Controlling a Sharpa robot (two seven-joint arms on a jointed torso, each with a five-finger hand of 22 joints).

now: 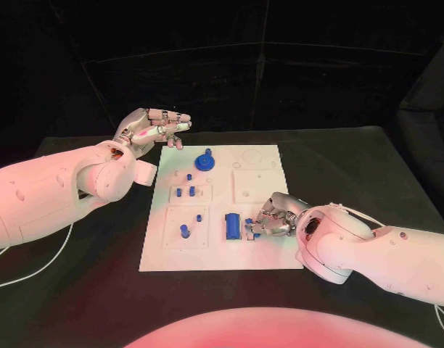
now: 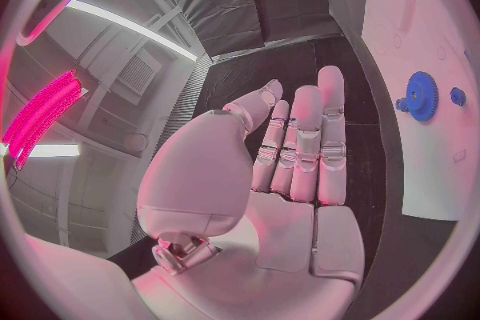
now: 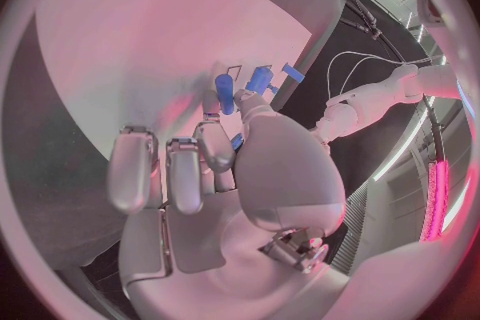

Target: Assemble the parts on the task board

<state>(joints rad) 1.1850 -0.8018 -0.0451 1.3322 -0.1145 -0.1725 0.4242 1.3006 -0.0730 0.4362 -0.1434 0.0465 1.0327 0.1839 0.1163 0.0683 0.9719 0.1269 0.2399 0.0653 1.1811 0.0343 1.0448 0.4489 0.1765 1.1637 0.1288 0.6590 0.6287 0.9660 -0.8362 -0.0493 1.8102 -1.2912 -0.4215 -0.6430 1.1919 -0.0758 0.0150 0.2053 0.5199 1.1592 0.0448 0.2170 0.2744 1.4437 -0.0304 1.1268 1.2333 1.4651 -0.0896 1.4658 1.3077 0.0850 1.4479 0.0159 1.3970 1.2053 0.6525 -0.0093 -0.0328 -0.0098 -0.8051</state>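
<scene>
- Head view shows the right robot hand [image 1: 271,220] low over the near right part of the task board [image 1: 264,254], its fingers curled down beside a blue cylinder [image 1: 231,226] that lies on the board just by the fingertips.
- Right wrist view has the fingers [image 3: 185,176] of that robot hand bent toward the white board, with small blue parts [image 3: 224,93] just past the fingertips; whether a piece is pinched there I cannot tell.
- Left robot hand [image 1: 155,129] hovers off the far left corner of the board, above the dark surface [image 1: 368,167]; in the left wrist view its fingers [image 2: 305,144] lie straight and close together, holding nothing.
- Nearest that robot hand, a blue gear [image 1: 204,160] sits on the far part of the board, seemingly seated on its post.
- Between the two robot hands, several small blue pegs [image 1: 191,192] stand in the left blocks of the board, so I judge those placed.
- Beyond the right robot hand, the far right panels [image 1: 255,181] show bare holes and rings.
- My reading: roughly halfway; the lying cylinder and the right-side sockets remain.
</scene>
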